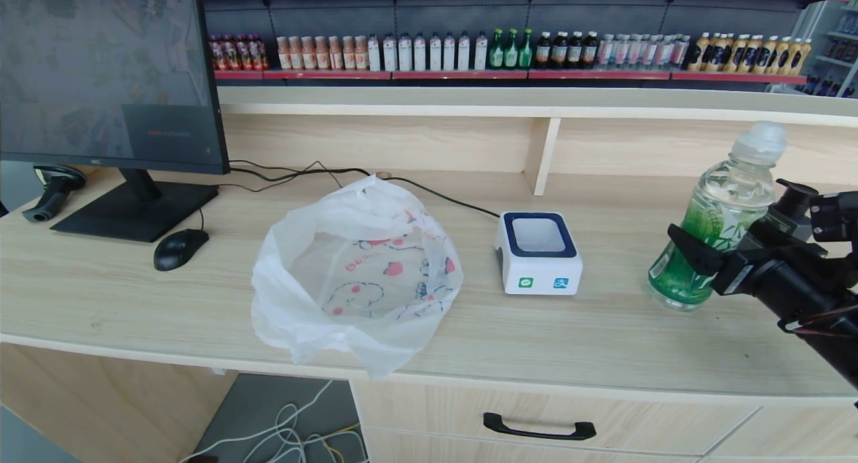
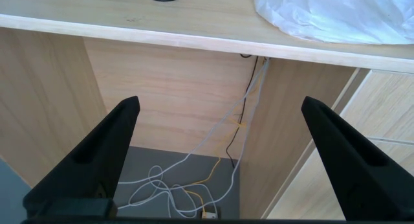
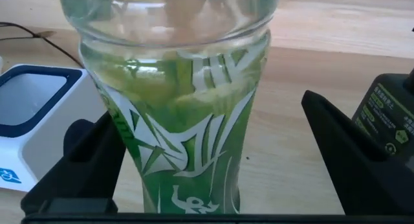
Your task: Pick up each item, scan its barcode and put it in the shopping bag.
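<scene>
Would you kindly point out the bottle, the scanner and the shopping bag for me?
bottle (image 1: 717, 218): head view, on its green label.
scanner (image 1: 540, 280): head view, on its white front face.
shopping bag (image 1: 275, 275): head view, on its left wall.

The gap within the right tool (image 3: 194, 120) is occupied by a clear, green-labelled plastic bottle (image 1: 727, 208). Ahead of the tool, bare wooden worktop (image 1: 603, 329) is left free up to a white box-shaped scanner (image 1: 538, 254); a crumpled white plastic bag (image 1: 355, 275) is met farther on.
</scene>
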### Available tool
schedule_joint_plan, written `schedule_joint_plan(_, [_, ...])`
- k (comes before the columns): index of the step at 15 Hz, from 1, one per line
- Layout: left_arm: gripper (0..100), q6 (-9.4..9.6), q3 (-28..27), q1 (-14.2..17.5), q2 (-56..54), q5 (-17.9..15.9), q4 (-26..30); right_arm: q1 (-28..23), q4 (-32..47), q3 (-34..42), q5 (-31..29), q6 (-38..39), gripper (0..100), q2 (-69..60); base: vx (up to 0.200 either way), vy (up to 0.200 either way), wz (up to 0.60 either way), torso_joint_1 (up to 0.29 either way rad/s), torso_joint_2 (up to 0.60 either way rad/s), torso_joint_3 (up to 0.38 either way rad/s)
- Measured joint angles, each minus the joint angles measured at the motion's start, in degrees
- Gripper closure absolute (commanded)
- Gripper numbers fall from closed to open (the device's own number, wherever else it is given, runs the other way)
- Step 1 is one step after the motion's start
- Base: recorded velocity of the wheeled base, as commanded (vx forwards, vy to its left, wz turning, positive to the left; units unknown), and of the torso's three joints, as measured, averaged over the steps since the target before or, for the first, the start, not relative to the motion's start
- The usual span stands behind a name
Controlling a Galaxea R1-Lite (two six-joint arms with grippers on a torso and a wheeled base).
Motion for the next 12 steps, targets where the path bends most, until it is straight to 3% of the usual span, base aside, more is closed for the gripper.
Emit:
schedule_joint_plan(8, [0,0.0,0.0,0.0,0.0,-0.02,0.0,3.86,0.06,-3.61,-7.13,0.13,0,3.46,0.0,0.0,0.0,0.0,0.0,0.0])
schedule_joint_plan(12, [0,0.09,0.0,0.0,0.0,-0.02,0.0,3.96,0.23,-5.14,-7.38,0.44,0,4.0,0.0,0.0,0.0,0.0,0.0,0.0])
